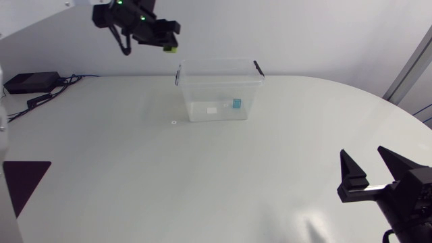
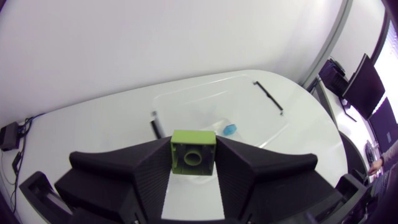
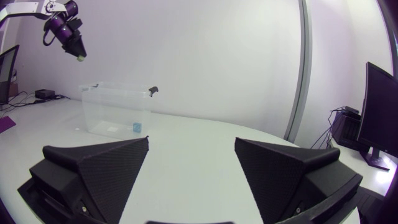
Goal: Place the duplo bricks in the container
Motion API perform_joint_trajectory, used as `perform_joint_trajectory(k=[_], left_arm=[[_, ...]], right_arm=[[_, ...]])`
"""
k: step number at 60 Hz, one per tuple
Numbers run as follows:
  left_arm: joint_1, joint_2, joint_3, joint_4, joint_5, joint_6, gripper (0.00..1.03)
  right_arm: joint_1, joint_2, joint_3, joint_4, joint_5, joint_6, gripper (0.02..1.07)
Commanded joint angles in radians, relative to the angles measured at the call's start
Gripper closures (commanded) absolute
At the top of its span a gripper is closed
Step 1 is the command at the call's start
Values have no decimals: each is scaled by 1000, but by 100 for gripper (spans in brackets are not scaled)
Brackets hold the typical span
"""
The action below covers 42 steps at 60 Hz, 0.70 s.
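Head view: fixed high above the table [image 1: 202, 175], looking down toward the clear container [image 1: 202, 94]. Left wrist: raised, aimed obliquely ahead past the left gripper [image 2: 193, 163] toward that container, a short way off. Right wrist: low, level across the table, well back — same container, left gripper aloft.

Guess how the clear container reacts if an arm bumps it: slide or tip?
Probably slides: the container looks like thin-walled plastic, shows only one blue brick inside, and sits on a smooth table, so it is likely light. Tipping seems less likely, since it's wider than tall. The thin walls may flex.
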<state>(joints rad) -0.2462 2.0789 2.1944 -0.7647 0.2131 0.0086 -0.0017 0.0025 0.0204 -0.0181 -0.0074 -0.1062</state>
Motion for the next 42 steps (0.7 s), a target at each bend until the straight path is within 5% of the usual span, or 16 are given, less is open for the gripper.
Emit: perform_joint_trajectory(k=[1,29,42], left_arm=[[-64,87,130,-59,9,-42,6],[94,3,7,-61,-3,-50,3],[173,-198,-314,96,-3,-12,3]], right_arm=[[2,-7,-20,9,-8,-13,7],[2,-7,-20,9,-8,-13,7],[2,-7,-20,7,-8,-13,7]])
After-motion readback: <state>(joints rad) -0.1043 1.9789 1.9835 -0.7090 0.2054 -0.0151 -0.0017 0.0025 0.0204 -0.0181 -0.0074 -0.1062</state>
